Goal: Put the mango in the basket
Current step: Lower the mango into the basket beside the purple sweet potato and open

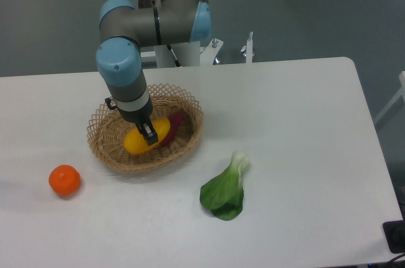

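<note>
Camera view: the arm reaches straight down, fingers (148,135) opening around the mango (147,139) inside the basket (104,144).

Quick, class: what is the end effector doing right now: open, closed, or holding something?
End effector: opening around the mango, which it is releasing low inside the basket.

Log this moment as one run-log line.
gripper: opening around yellow oval mango | mango: inside tan woven wicker basket, beside purple sweet potato | release: under way
</note>
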Action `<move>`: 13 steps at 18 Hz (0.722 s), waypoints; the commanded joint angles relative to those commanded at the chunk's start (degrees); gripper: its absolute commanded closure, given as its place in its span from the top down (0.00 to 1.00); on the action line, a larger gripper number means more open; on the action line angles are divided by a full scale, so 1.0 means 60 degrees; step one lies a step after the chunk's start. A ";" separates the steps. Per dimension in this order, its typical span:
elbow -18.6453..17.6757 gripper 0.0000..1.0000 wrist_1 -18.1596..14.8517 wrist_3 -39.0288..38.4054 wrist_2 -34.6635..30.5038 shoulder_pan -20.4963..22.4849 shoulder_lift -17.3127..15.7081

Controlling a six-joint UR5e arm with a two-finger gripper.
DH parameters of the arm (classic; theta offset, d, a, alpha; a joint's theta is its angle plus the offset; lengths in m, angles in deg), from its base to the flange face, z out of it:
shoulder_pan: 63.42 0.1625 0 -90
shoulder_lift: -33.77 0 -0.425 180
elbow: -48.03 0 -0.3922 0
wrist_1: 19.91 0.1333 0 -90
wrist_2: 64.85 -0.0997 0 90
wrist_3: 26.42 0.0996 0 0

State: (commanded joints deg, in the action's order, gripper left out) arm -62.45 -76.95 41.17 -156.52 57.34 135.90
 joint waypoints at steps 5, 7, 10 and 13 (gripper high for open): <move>0.0394 1.00 0.0087 -0.0045 -0.0087 0.0102 0.0088; 0.0614 1.00 0.0044 0.0029 -0.0073 0.0437 0.0102; 0.0893 1.00 -0.0015 0.0044 -0.0058 0.0892 0.0132; 0.1243 1.00 -0.0044 0.0117 -0.0014 0.1361 0.0321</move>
State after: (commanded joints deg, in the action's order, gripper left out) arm -54.99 -77.22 41.86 -156.61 65.51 137.82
